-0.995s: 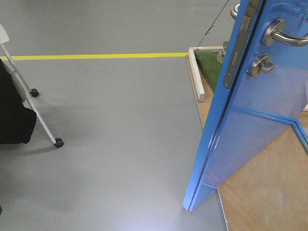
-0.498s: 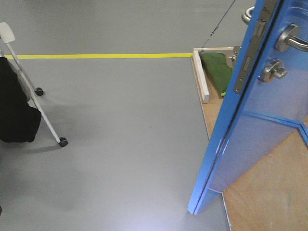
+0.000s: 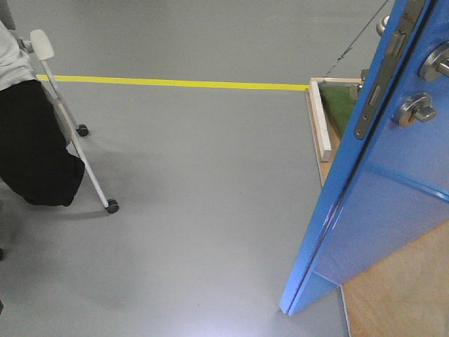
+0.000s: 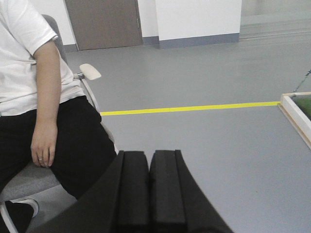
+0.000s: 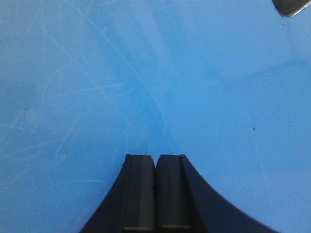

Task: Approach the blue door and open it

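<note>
The blue door (image 3: 382, 210) stands ajar at the right of the front view, its edge toward me. On it I see the metal latch plate (image 3: 370, 107), the round thumb-turn lock (image 3: 415, 110) and part of the silver lever handle (image 3: 438, 63). My right gripper (image 5: 156, 158) is shut with nothing in it, pointing straight at the scratched blue door (image 5: 146, 77) panel, which fills that view; whether it touches is unclear. A bit of silver metal (image 5: 293, 7) shows at the top right corner. My left gripper (image 4: 149, 153) is shut and empty, facing the grey floor.
A seated person (image 4: 34, 97) in a white shirt and black trousers is on a wheeled chair (image 3: 77, 151) at the left. A yellow floor line (image 3: 175, 83) crosses the grey floor. The door's wooden base (image 3: 393, 295) has white wooden braces (image 3: 322, 119) and a green pad (image 3: 340, 105).
The front view has swung left: the door, braces and yellow line have slid right in frame, and the chair and seated person have come further into view at the left.
</note>
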Controlling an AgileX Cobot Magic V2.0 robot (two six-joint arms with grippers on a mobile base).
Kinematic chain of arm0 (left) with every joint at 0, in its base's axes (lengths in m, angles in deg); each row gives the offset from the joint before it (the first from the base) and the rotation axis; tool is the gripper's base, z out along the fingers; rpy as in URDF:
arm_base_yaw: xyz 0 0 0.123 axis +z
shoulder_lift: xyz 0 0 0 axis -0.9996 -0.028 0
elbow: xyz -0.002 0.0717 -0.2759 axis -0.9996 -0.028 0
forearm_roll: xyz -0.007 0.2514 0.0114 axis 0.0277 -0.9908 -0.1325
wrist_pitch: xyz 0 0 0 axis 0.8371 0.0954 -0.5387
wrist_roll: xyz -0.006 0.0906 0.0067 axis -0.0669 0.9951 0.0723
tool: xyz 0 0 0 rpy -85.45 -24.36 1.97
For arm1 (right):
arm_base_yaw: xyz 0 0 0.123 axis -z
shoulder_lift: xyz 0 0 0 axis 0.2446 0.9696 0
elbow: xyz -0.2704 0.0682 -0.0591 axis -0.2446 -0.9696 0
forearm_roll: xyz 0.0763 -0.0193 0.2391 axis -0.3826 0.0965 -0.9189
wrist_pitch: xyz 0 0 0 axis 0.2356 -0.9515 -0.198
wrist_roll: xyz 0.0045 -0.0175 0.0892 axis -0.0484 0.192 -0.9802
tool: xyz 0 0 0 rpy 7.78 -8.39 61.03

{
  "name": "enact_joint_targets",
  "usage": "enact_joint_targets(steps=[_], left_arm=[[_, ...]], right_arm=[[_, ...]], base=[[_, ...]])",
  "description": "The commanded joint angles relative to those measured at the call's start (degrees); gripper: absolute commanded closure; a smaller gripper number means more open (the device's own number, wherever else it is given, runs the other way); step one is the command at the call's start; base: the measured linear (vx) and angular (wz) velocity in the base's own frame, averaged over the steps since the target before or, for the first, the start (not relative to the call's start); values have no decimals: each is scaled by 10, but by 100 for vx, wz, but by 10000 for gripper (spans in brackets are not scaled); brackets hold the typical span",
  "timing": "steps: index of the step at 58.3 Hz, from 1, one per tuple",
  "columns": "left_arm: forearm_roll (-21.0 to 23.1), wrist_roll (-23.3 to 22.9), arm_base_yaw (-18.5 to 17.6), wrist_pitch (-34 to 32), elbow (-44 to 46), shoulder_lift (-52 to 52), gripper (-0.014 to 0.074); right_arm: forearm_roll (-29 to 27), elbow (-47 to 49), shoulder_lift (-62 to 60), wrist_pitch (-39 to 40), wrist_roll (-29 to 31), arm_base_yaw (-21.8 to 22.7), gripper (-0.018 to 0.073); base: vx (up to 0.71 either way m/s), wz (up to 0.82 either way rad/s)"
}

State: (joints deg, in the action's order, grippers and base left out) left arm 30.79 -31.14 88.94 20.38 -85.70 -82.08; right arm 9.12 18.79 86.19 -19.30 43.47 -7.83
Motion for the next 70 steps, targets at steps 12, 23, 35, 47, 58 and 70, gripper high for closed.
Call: enact_joint_targets(steps=[12, 23, 35, 47, 58, 70], left_arm=[[5, -1, 2, -49, -3, 3, 526], [5, -1, 2, -49, -3, 3, 526], [5, -1, 2, -49, -3, 3, 526], [5, -1, 2, -49, -3, 3, 526], [5, -1, 2, -49, -3, 3, 526], [5, -1, 2, -49, -3, 3, 526]], right_arm=[[5, 21, -6, 40, 4, -4, 557], [5, 21, -6, 40, 4, -4, 557], [5, 21, -6, 38, 4, -4, 557], [5, 21, -6, 38, 4, -4, 557], [5, 21, -6, 39, 4, -4, 557], [5, 21, -6, 38, 4, -4, 557]], base=[[12, 13], [16, 8], [19, 3], [22, -3], [25, -6], [26, -6]])
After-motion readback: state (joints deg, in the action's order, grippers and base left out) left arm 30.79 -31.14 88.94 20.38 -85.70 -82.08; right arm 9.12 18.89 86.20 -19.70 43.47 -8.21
